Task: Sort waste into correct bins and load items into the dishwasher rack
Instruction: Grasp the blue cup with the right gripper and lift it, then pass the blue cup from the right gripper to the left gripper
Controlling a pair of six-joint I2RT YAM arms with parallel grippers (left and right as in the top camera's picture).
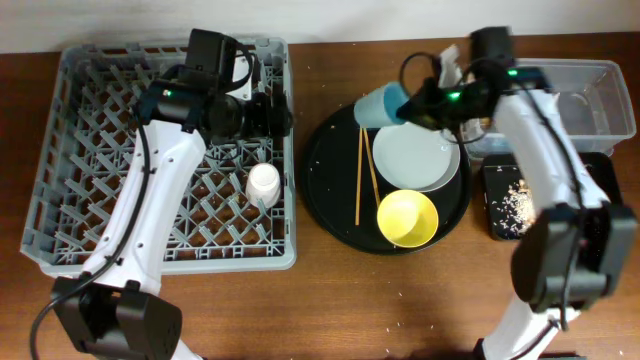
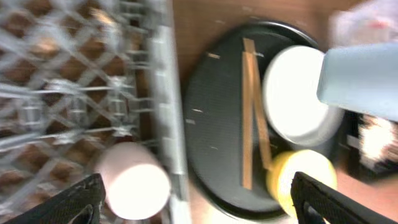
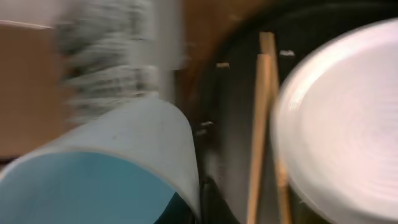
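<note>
My right gripper (image 1: pixel 407 104) is shut on the rim of the small light blue cup (image 1: pixel 380 105), which hangs tilted over the back edge of the round black tray (image 1: pixel 335 215). In the right wrist view the cup (image 3: pixel 112 168) fills the lower left, with one finger (image 3: pixel 211 205) against its wall. My left gripper (image 1: pixel 283 110) stands open over the grey dishwasher rack (image 1: pixel 90 150), empty. Just below it the pink-white cup (image 1: pixel 263 183) sits in the rack. On the round tray lie the white plate (image 1: pixel 415 155), the chopsticks (image 1: pixel 365 175) and the yellow bowl (image 1: pixel 407 218).
A clear tub (image 1: pixel 595 100) stands at the back right. In front of it a shallow black tray (image 1: pixel 500 180) holds beige food scraps (image 1: pixel 517 203). Crumbs dot the wooden table between the rack and the round tray.
</note>
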